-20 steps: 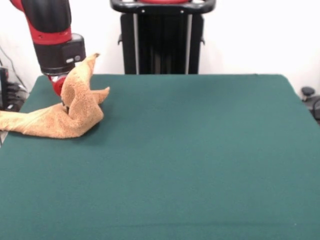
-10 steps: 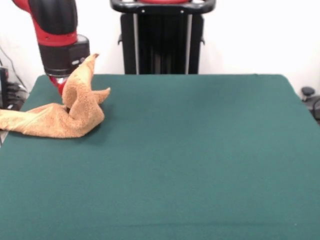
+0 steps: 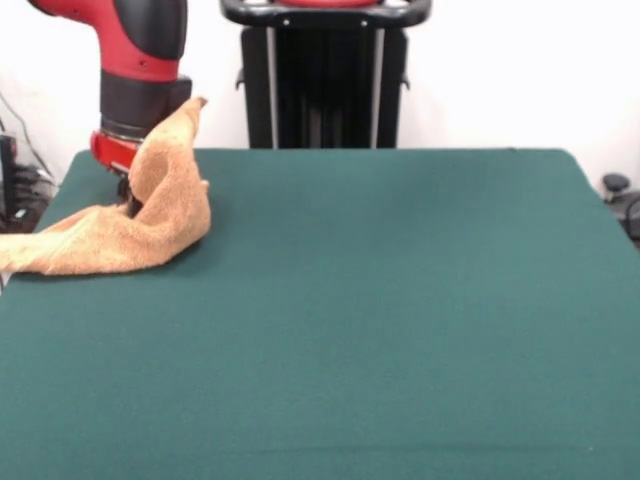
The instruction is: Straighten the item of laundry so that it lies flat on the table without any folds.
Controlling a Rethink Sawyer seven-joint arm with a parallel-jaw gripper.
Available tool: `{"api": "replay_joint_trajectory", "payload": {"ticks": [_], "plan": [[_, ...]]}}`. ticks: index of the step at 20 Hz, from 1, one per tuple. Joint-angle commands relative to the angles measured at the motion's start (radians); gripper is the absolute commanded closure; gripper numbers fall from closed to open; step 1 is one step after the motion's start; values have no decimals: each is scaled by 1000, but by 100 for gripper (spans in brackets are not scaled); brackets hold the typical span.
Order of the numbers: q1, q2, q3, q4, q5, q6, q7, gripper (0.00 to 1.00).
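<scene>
Turned almost on the spot since the earlier frames, arm and raised fold both — small side flap gone, cloth now drawn into one smoother peak. Far left: towel point(image 3: 110, 235) trailing its tail past the table point(image 3: 400, 300) edge, the rest lying bunched at the far left corner. Just right of that, one part lifted to a point against the wrist, apparently pinched there so the drag can pull folds out. Gripper point(image 3: 128, 195) hidden behind the cloth; cannot tell whether wide or closed, though the hanging peak suggests a hold. Rightward, nothing but green felt. Probably mid-pull; still well short of flat — risk of cloth slipping off the edge.
</scene>
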Motion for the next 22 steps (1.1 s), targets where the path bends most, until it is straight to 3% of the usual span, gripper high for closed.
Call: {"api": "replay_joint_trajectory", "payload": {"ticks": [1,6,10,16,22], "plan": [[-108,44,16,-36,-294,-86,-93,100],[-190,-83,101,31,-457,-15,-47,100],[-254,-193,217,84,-489,102,-43,100],[-324,-290,383,114,-457,239,-109,100],[-346,-217,386,91,-388,311,-45,100]]}}
